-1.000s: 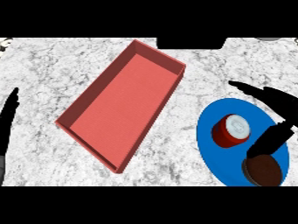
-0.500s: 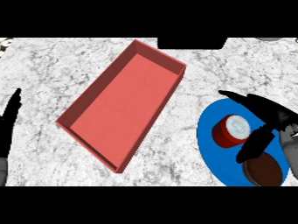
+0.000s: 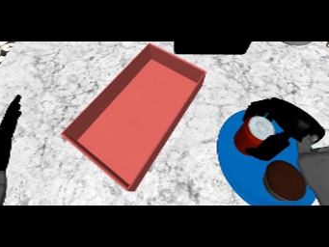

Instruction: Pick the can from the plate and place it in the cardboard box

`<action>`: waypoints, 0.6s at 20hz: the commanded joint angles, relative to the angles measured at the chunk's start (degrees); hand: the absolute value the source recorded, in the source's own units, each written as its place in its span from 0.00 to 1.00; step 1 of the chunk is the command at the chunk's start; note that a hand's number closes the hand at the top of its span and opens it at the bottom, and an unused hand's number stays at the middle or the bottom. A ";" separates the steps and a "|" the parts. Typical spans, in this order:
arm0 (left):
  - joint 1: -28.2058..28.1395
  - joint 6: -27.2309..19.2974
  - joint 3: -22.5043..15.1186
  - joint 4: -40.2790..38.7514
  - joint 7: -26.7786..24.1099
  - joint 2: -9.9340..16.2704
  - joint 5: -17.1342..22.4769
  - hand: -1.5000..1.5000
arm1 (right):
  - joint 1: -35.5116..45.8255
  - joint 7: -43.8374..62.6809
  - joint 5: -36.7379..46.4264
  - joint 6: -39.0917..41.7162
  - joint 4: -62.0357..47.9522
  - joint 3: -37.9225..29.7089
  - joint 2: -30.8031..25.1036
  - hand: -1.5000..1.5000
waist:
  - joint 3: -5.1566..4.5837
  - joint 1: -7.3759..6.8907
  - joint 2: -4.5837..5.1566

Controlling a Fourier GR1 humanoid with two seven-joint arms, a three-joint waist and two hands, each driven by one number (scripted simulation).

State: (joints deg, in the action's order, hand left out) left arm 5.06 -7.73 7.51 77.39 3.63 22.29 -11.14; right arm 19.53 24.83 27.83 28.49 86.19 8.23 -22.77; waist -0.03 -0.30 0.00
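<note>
A red can (image 3: 250,135) with a pale lid stands on the blue plate (image 3: 232,159) at the right. My right hand (image 3: 289,121) is curled round it, fingers arching over its far side and thumb at its near side. The box (image 3: 135,116) is a long, shallow red tray lying diagonally in the middle of the counter, open and with nothing in it. My left hand (image 3: 0,140) rests open at the left edge, fingers pointing up.
A brown round item (image 3: 286,181) lies on the plate's near part, beside my right forearm. A dark object (image 3: 211,47) sits at the far edge of the marble counter.
My right hand moved left over the plate and its fingers closed around the can. The left hand stayed at the left edge.
</note>
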 commanded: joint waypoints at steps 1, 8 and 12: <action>2.24 -0.71 0.37 -3.20 -1.74 -0.93 -0.86 0.50 | 3.43 -10.40 7.78 -6.56 -8.88 1.31 -1.09 1.00 | 0.05 -0.25 0.26; 2.72 1.35 0.79 -2.28 1.00 -0.18 -0.22 0.50 | 3.10 -27.14 17.20 -15.14 -11.41 7.90 -4.23 1.00 | 0.06 -0.15 0.18; 0.94 0.25 0.46 0.29 2.24 -0.78 -1.52 0.50 | 4.21 -23.01 22.48 -20.98 -7.53 7.08 -3.23 1.00 | 0.04 0.09 0.00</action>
State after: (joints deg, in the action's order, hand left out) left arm 5.34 -6.96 7.93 77.67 4.37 21.76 -11.83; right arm 22.73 2.04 44.84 12.75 78.39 14.77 -25.79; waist -0.23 -0.48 -0.26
